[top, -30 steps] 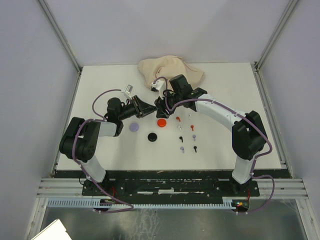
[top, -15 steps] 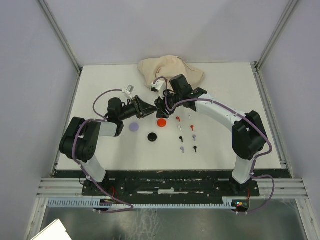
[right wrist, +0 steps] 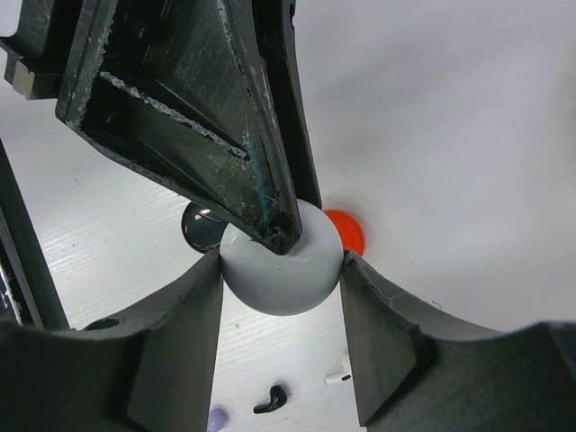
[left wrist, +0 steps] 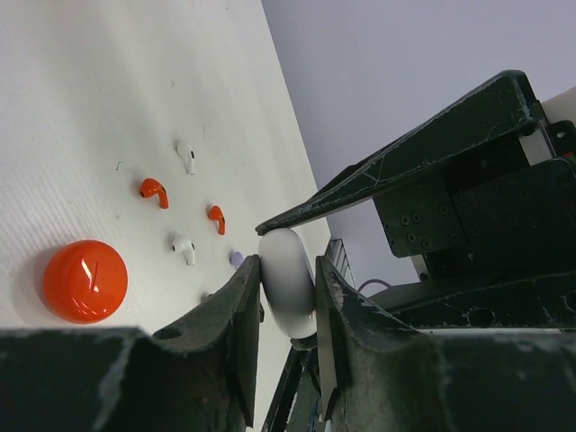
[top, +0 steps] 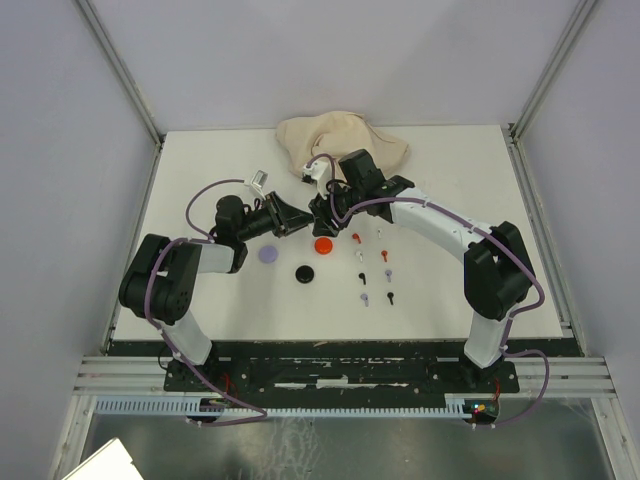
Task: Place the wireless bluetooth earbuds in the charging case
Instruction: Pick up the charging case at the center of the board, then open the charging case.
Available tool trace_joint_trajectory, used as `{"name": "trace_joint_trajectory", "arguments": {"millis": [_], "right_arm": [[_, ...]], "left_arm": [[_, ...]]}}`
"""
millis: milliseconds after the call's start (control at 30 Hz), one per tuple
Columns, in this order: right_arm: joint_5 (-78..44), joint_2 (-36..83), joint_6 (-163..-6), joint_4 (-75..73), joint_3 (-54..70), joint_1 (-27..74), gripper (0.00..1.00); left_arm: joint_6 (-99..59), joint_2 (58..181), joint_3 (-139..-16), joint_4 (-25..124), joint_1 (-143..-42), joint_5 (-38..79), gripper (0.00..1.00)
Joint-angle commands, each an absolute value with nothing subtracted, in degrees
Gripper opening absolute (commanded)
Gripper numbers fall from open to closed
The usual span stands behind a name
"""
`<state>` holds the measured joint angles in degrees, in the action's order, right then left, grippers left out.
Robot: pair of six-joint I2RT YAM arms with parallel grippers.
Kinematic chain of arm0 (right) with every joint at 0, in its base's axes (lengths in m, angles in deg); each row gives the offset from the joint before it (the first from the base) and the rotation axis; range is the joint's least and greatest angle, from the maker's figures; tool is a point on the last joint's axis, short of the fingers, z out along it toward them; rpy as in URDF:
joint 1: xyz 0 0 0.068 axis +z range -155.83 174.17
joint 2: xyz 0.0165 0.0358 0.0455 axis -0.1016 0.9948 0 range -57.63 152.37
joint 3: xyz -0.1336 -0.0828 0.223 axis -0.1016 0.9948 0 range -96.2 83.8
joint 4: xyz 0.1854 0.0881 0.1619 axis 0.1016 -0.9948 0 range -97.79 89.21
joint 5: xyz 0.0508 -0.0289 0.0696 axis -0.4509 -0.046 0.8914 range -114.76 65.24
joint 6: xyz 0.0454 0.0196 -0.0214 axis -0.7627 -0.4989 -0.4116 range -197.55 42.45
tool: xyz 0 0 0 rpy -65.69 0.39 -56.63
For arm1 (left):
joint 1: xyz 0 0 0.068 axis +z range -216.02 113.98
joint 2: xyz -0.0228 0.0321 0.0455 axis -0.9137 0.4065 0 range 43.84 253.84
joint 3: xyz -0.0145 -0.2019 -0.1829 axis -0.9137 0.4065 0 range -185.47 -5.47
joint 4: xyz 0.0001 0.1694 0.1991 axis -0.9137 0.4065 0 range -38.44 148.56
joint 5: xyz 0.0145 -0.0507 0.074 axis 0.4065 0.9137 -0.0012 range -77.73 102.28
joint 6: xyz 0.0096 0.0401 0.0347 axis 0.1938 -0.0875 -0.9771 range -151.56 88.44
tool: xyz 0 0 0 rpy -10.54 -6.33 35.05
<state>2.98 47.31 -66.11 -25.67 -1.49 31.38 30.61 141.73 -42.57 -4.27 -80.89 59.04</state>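
Observation:
A white round charging case (left wrist: 288, 286) hangs above the table, gripped from both sides. My left gripper (left wrist: 286, 270) is shut on its flat faces. My right gripper (right wrist: 281, 270) clamps the same white case (right wrist: 281, 279) across its width. In the top view the two grippers (top: 298, 218) (top: 322, 212) meet over the table's middle and hide the case. Small stemmed earbuds lie on the table to the right: red (top: 356, 237), white (top: 383, 232), black (top: 362, 276), lavender (top: 388, 274) and others. No earbud is held.
A red round case (top: 323, 245), a lavender case (top: 268, 254) and a black case (top: 304, 272) lie just in front of the grippers. A beige cloth bag (top: 340, 140) sits at the table's far edge. Grey walls enclose the table.

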Motion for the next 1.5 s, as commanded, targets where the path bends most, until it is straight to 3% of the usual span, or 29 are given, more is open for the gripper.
{"name": "trace_joint_trajectory", "arguments": {"millis": [0,33,133,233,533,933,1467], "right_arm": [[2.0,43.7,-67.6,-21.8,-2.9,30.5,0.60],[1.4,43.0,-68.6,-21.3,-2.8,30.1,0.70],[-1.6,38.9,-72.4,-18.9,-1.5,28.6,0.88],[-7.3,35.1,-78.2,-16.0,-0.2,26.8,1.00],[-23.5,32.2,-86.5,-19.1,-0.9,25.7,0.99],[-20.4,32.0,-89.0,-18.7,2.4,25.8,0.99],[-17.0,36.5,-90.4,-18.2,2.5,29.6,1.00]], "left_arm": [[31.0,141.3,-43.3,-7.8,-82.1,62.0,0.03],[31.0,141.2,-43.3,-7.8,-82.1,61.4,0.03],[31.0,140.9,-43.8,-7.8,-82.0,59.5,0.03],[31.6,140.5,-44.0,-9.0,-82.0,57.2,0.03],[41.1,142.0,-42.0,-21.3,-82.1,47.6,0.03],[38.1,135.5,-38.4,-12.9,-83.8,33.5,0.03],[38.0,133.5,-38.0,-11.0,-86.3,31.5,0.03]]}}
